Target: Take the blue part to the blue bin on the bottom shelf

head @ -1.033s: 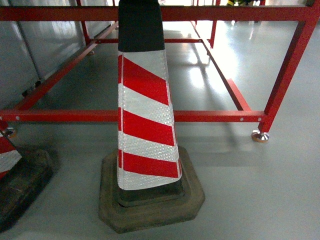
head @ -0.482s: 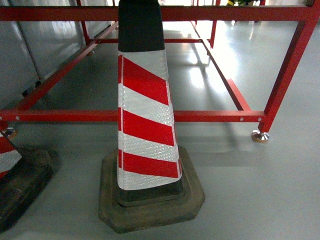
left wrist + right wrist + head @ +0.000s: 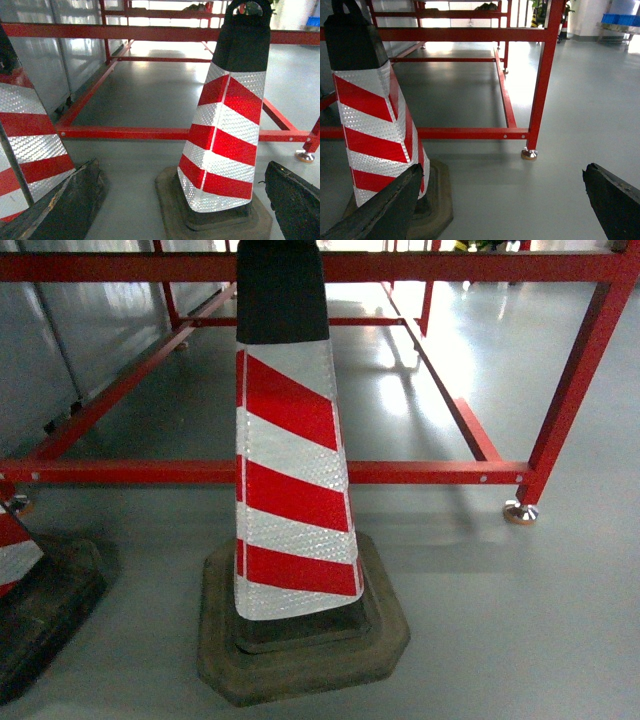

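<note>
The blue part, the blue bin and the bottom shelf are out of view in the head view. Neither gripper shows in the head view. In the left wrist view my left gripper stands open, its dark fingers spread wide above the grey floor, with a striped cone behind the gap. In the right wrist view my right gripper is open too, with floor, the edge of a cone's base and the red frame showing between its fingers.
A red-and-white traffic cone on a heavy rubber base stands directly ahead. A second cone sits at the left edge. Behind them runs a red steel frame with a levelling foot. Small blue containers show far off to the right.
</note>
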Robot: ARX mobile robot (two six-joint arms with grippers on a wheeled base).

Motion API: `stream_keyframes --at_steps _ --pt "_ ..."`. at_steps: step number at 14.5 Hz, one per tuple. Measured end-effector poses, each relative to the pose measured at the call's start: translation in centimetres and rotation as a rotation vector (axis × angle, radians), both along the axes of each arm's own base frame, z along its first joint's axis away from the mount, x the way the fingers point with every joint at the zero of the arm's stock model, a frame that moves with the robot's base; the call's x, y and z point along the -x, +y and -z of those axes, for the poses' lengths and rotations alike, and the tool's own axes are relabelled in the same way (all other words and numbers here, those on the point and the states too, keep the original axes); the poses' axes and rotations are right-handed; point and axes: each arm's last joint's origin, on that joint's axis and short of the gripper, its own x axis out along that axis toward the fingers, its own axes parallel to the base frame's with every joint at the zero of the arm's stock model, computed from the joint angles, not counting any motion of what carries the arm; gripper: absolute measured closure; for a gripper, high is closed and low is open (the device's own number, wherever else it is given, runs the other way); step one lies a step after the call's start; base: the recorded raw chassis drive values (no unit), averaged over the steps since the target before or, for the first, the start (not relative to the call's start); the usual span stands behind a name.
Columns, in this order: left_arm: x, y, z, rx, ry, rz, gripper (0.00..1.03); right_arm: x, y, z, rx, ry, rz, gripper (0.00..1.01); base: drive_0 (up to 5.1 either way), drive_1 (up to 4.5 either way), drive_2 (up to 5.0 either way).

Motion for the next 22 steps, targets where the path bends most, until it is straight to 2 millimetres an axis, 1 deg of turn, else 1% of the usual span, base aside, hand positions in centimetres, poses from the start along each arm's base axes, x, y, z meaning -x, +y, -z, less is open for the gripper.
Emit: stream_keyframes --at_steps 22 --pt "0.00 0.00 0.01 -0.001 0.001 0.000 0.05 0.00 0.00 0.00 -0.001 0.000 0.000 0.03 0.0 0.00 0.0"
